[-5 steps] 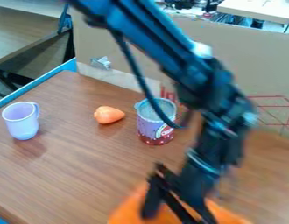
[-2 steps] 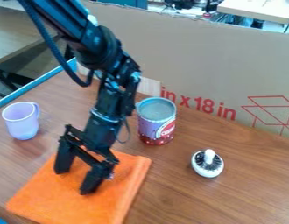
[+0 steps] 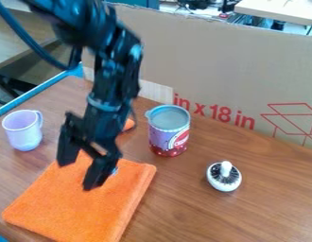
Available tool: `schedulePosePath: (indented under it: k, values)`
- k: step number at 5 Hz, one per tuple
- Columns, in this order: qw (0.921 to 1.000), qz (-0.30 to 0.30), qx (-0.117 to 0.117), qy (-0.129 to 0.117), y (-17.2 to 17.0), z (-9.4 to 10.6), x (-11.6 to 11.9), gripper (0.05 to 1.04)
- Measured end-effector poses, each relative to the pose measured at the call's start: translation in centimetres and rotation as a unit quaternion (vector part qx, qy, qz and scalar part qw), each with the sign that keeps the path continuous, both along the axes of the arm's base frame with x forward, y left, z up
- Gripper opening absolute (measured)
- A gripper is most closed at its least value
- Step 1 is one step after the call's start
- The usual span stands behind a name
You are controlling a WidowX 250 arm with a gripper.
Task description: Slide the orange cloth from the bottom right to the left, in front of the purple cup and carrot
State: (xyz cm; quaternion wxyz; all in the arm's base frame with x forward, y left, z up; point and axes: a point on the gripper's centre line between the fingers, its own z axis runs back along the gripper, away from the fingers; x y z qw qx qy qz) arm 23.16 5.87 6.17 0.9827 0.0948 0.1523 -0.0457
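Note:
The gripper (image 3: 75, 175) hangs open over the upper part of a folded orange cloth (image 3: 73, 210), which lies flat at the lower left of the table. Nothing is between its fingers. To the right of the arm stands a purple and red can (image 3: 167, 134). Part of an orange object (image 3: 128, 125) shows just behind the arm, the rest hidden. A pale lilac mug (image 3: 22, 132) stands upright at the left. On the right side lies a white round object with a dark bristly top and a white knob (image 3: 224, 177).
A cardboard panel (image 3: 215, 61) with red markings stands along the table's back. A blue edge (image 3: 33, 91) borders the table at the left. The wooden table top (image 3: 259, 208) extends across the right.
The gripper moved left across the table, then slightly up over the cloth. The cloth, bunched at the lower middle before, now lies flat farther left. The white object has come into view.

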Motion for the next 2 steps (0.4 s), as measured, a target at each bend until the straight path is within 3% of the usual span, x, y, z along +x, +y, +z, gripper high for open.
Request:
schedulePosePath:
  k: [1,2]
  values:
    - [0.9976,-0.027,-0.007,-0.064,-2.5,4.6,-0.7,1.001]
    - [0.9964,-0.024,-0.018,-0.08,-3.9,7.0,-1.9,1.001]
